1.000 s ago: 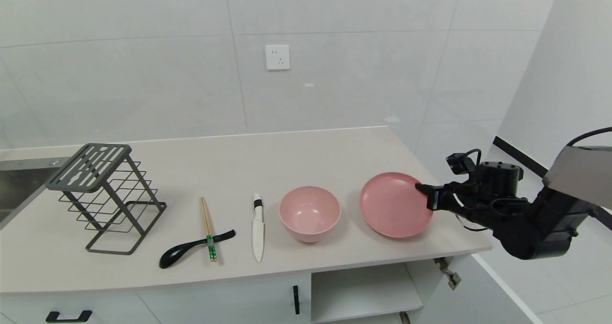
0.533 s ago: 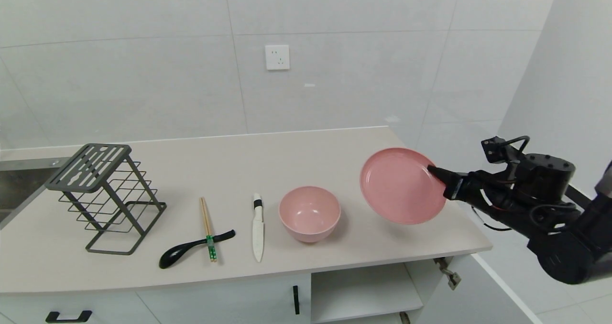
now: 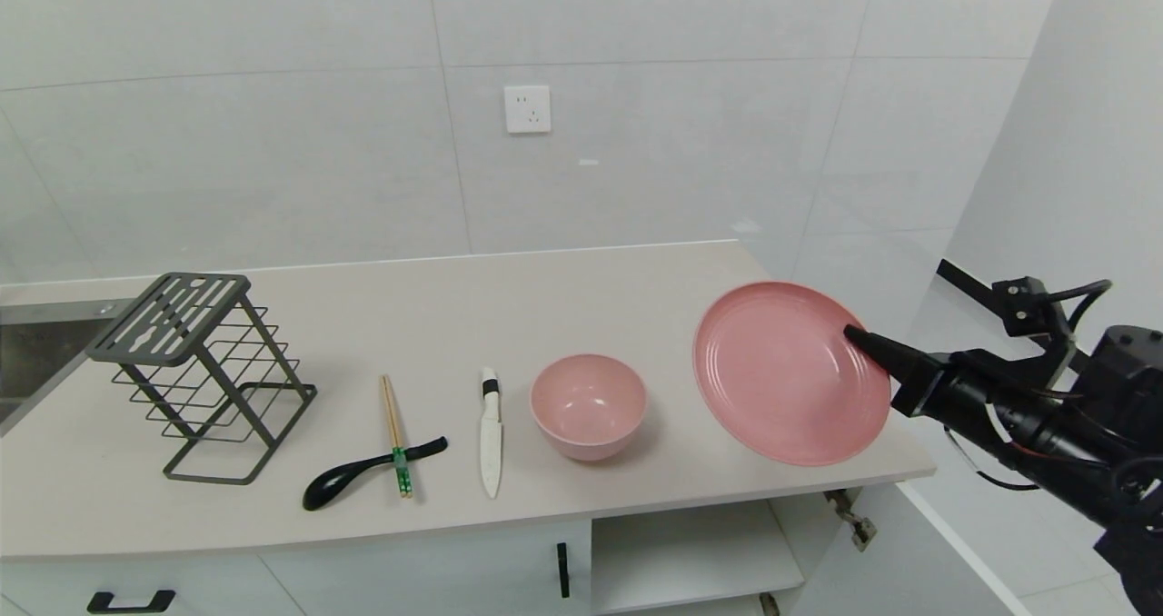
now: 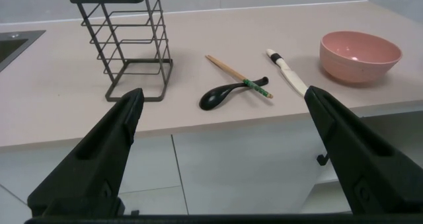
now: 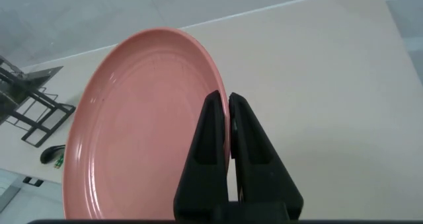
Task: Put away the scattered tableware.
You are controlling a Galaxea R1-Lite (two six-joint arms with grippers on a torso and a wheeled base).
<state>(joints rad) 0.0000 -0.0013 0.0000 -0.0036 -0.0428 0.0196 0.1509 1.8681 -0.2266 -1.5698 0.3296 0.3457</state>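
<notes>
Over beige countertop, right fingers pinch pink plate; left fingers spread wide.

A row of obstacles lines the front of the desk. The tall wire rack stands at the left end, then come chopsticks crossing a black spoon, a knife and a bowl, with narrow lanes between them. Behind the row a broad bare strip of desk runs to the wall. Above the right end, the tilted plate, pinched at its rim by the right hand, blocks the air beside the bowl.
</notes>
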